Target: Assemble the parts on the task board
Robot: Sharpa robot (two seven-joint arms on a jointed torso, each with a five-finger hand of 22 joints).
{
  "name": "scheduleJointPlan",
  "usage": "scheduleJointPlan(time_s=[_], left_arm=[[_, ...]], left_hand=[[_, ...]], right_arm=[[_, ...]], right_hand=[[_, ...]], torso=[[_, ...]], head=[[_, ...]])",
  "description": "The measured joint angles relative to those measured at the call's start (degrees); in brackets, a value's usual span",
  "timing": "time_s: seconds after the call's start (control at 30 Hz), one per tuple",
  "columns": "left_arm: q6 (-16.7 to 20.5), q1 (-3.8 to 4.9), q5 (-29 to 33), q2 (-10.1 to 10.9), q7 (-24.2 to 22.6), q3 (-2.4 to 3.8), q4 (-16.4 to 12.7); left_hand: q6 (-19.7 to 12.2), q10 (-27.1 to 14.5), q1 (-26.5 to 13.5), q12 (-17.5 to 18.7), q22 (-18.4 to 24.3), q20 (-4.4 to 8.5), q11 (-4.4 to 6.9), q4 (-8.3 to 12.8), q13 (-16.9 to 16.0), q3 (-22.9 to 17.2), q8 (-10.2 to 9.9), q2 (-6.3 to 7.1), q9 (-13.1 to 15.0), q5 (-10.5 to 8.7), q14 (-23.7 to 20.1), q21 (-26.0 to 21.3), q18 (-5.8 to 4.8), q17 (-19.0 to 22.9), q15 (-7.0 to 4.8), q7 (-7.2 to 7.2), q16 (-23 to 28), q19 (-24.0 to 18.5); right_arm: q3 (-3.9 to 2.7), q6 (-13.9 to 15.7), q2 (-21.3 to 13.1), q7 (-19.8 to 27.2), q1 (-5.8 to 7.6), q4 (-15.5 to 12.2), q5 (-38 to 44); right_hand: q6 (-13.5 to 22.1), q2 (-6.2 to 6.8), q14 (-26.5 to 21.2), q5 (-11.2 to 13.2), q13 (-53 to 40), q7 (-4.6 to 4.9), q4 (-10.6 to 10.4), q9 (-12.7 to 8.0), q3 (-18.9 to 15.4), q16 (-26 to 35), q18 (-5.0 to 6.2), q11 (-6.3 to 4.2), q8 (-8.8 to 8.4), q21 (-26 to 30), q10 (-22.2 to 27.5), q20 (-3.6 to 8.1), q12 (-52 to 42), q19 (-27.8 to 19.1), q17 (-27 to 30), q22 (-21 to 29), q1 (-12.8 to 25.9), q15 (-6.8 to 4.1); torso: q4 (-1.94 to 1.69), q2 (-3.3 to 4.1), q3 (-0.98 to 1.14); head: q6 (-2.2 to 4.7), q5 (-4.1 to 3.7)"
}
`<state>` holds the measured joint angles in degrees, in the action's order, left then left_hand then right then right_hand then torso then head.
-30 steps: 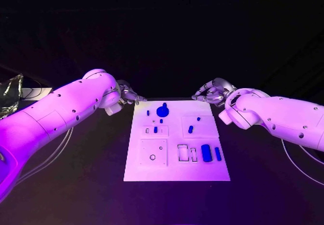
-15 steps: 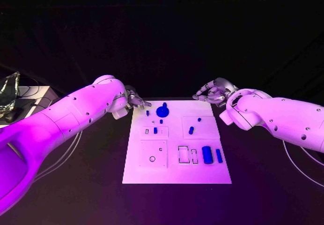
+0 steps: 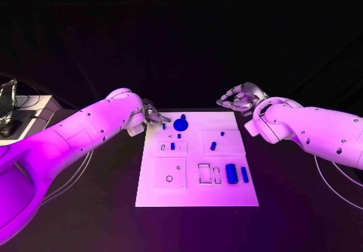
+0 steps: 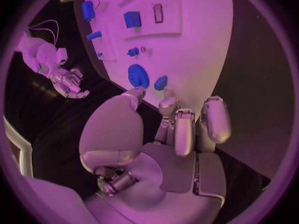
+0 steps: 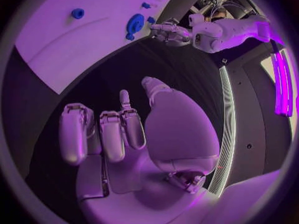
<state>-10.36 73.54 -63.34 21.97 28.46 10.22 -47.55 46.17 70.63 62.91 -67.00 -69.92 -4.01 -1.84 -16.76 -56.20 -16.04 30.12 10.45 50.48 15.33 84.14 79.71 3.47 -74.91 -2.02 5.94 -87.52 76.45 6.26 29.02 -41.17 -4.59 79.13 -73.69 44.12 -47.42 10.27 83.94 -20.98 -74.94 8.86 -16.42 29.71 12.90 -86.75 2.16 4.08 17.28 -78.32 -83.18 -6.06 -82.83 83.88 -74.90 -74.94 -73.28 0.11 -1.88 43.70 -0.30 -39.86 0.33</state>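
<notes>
The white task board [image 3: 196, 186] lies in the middle of the black table. On it are a round blue part [image 3: 181, 125] at the far end, small blue parts [image 3: 213, 145] in the middle, and two long blue parts [image 3: 231, 173] near the right edge. My left hand [image 3: 151, 114] hovers at the board's far left corner, next to the round part [image 4: 138, 76], fingers [image 4: 184, 129] apart and holding nothing. My right hand [image 3: 241, 98] hangs beyond the board's far right corner, off the board [image 5: 81, 30], with nothing in it.
Empty outlined recesses [image 3: 205, 172] sit on the near half of the board. Pale equipment [image 3: 11, 107] stands at the far left of the table. Black tabletop surrounds the board on all sides.
My left arm has swung inward, bringing its hand closer to the board's far left corner. The right hand has barely moved. The parts stay where they were.
</notes>
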Motion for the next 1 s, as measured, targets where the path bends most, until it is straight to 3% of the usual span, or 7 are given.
scheduleJointPlan(time_s=[0.47,0.7,1.0], left_arm=[[-0.2,0.03,-0.1,0.0,0.2,-0.28,-0.1],[-0.7,0.03,-0.1,0.1,0.3,-0.43,0.0],[-1.2,0.09,0.5,-0.2,0.3,-1.01,0.1]], left_hand=[[0.0,0.0,0.0,0.0,-0.2,0.0,0.0,0.0,0.0,0.0,-0.2,-0.02,-0.2,0.0,0.0,0.0,0.0,0.0,0.0,0.0,0.0,0.0],[0.2,0.0,2.1,0.0,-0.3,0.01,0.01,0.2,0.2,-1.0,-0.2,-1.54,-0.9,0.36,0.0,0.0,0.0,0.0,0.0,0.22,0.0,0.0],[0.4,0.0,3.1,0.0,-0.3,0.01,0.01,0.2,0.4,-2.2,-0.2,-1.55,-1.2,0.36,0.0,0.0,0.01,0.0,0.0,0.0,0.0,0.0]], right_arm=[[0.0,0.7,0.1,0.5,0.08,0.0,-0.8],[0.0,0.7,0.1,0.5,0.08,0.1,-0.9],[0.0,0.7,0.3,0.5,0.09,0.3,-1.0]], right_hand=[[0.0,0.0,0.0,0.0,0.0,0.0,0.0,0.0,0.0,0.0,0.0,0.0,0.23,0.0,0.0,0.0,0.0,0.0,0.0,0.0,0.0,0.0],[0.0,0.0,0.0,-0.2,0.0,0.0,0.0,0.1,0.0,0.0,0.0,0.0,0.23,0.0,0.0,0.0,0.0,0.0,0.0,0.0,0.0,0.0],[0.0,0.0,0.0,-0.2,0.0,0.0,0.0,0.1,0.0,0.0,-0.01,0.0,0.23,0.0,0.0,0.0,0.0,0.0,0.0,0.0,0.0,0.0]], torso=[[-0.02,0.09,-0.02],[-0.07,0.12,-0.03],[0.0,0.19,-0.03]], head=[[-0.29,-0.1],[-0.39,-0.18],[-0.53,-0.09]])
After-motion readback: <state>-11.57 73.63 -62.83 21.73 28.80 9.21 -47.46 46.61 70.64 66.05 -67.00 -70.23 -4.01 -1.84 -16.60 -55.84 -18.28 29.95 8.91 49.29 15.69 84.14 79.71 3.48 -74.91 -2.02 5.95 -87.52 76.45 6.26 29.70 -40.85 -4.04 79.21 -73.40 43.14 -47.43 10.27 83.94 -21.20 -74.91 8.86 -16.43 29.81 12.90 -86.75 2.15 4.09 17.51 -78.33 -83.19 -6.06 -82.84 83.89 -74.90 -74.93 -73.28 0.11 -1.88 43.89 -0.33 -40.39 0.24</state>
